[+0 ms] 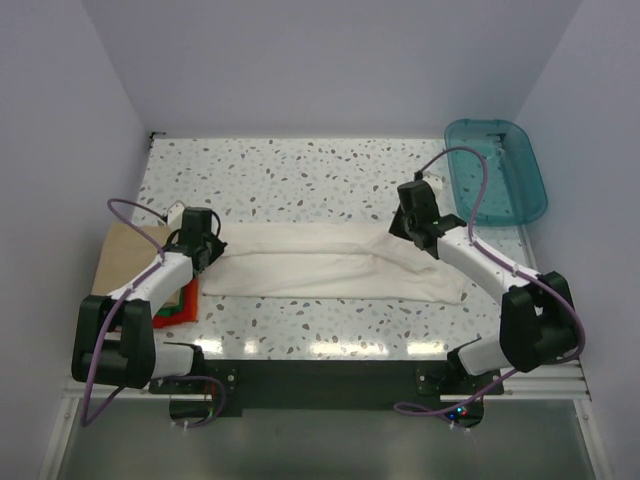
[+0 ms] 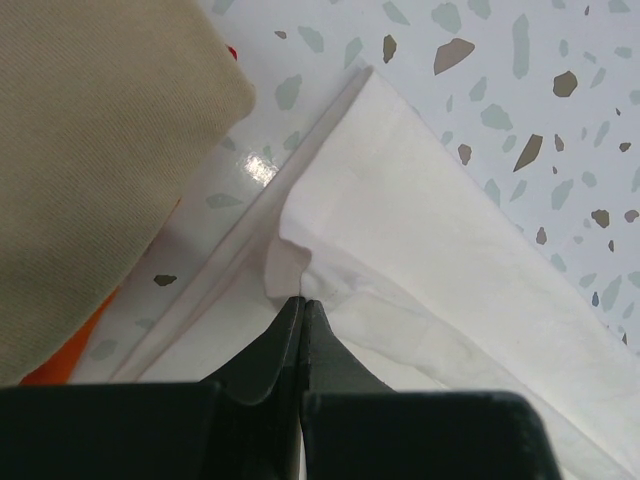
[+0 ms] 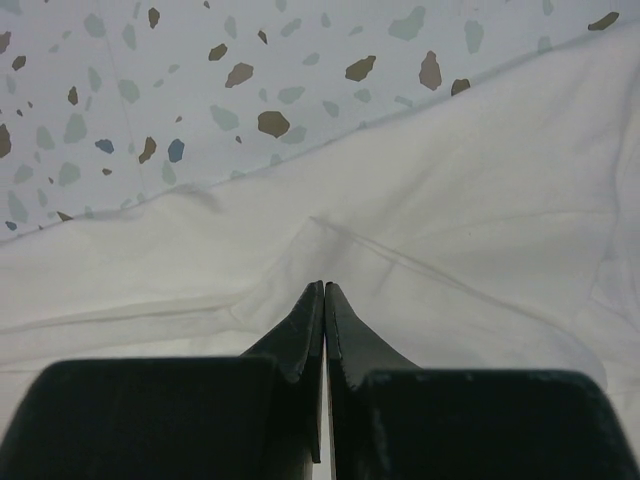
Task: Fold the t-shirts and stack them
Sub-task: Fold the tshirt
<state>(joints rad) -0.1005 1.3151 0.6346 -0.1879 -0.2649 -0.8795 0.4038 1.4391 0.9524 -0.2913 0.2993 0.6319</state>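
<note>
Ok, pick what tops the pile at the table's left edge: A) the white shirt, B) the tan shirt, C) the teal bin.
B: the tan shirt lies uppermost on the pile beside the left arm, while the white shirt lies spread across the table and the teal bin sits at the far right corner.

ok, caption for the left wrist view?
Left end effector pinching edge of the white t-shirt, folded tan shirt alongside on speckled table.

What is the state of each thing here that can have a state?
white shirt: folded into a long strip, lying flat.
tan shirt: folded, lying on the red shirt.
red shirt: mostly hidden under the tan shirt.
bin: upright, looks empty.
left gripper: shut on the white shirt's end.
right gripper: shut, empty, above the white shirt.
</note>
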